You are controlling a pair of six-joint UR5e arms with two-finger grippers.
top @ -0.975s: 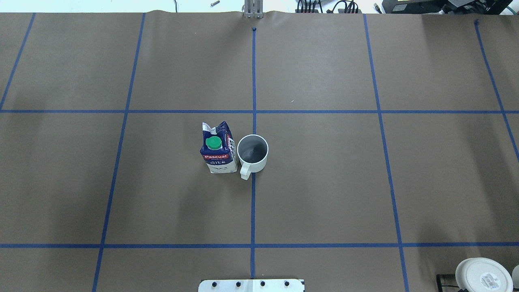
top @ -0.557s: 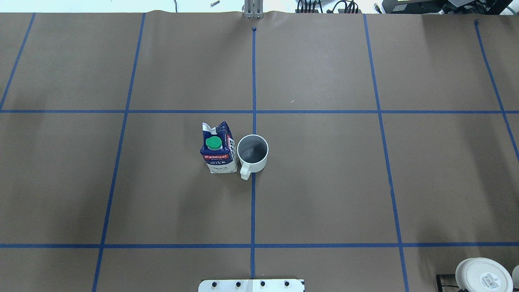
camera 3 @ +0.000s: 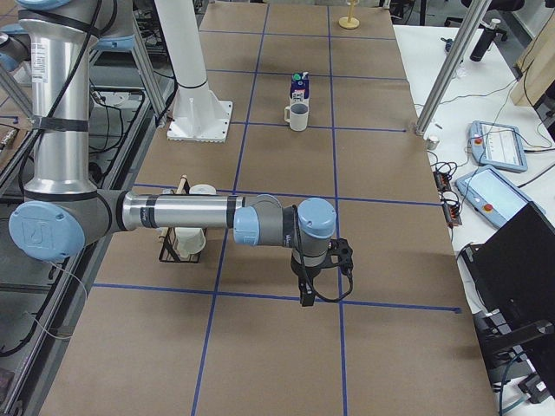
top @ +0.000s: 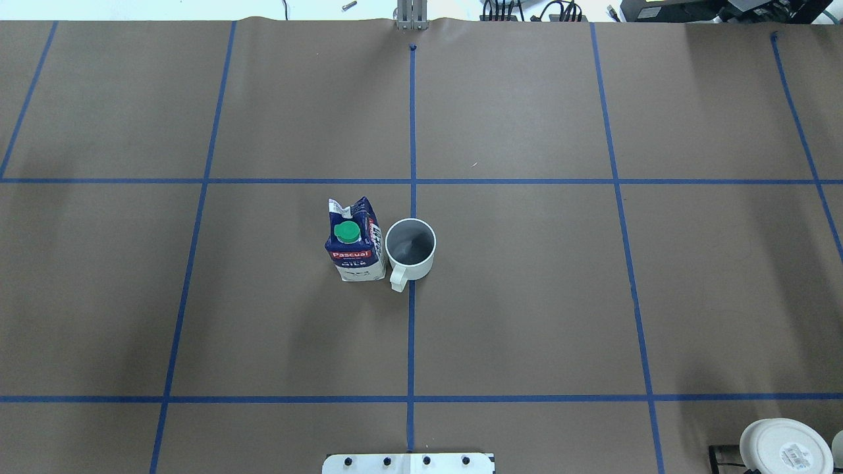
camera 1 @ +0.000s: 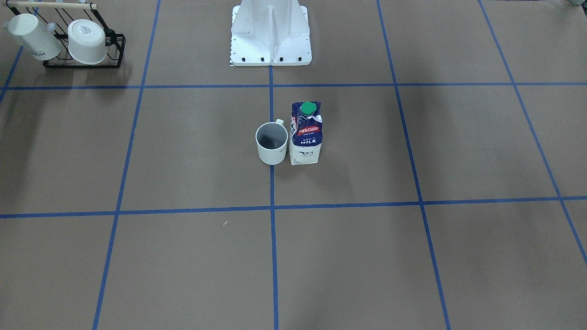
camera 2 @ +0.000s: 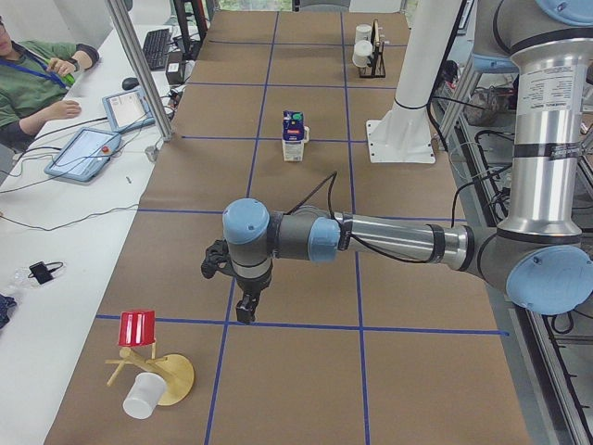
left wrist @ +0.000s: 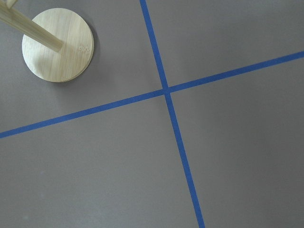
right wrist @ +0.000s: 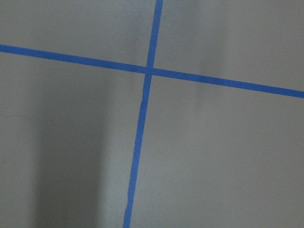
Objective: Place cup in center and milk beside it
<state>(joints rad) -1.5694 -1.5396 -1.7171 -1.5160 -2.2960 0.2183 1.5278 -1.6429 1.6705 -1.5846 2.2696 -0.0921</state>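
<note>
The white cup point(top: 409, 247) stands upright on the centre blue tape line, handle toward the robot; it also shows in the front view point(camera 1: 272, 143) and the right view point(camera 3: 297, 115). The navy and white milk carton point(top: 355, 243) with a green cap stands upright right beside it, on the robot's left side point(camera 1: 306, 135) point(camera 2: 294, 137) point(camera 3: 299, 88). My left gripper point(camera 2: 245, 311) hangs over the table's left end, far from both. My right gripper point(camera 3: 305, 295) hangs over the right end. I cannot tell whether either is open or shut. Nothing shows in either.
A black rack with white mugs point(camera 1: 82, 41) stands at the robot's right point(top: 784, 447) point(camera 3: 186, 234). A wooden stand with a red cup point(camera 2: 139, 329) stands at the left end; its round base point(left wrist: 58, 45) shows under the left wrist. The robot's white base point(camera 1: 270, 32) is behind the cup.
</note>
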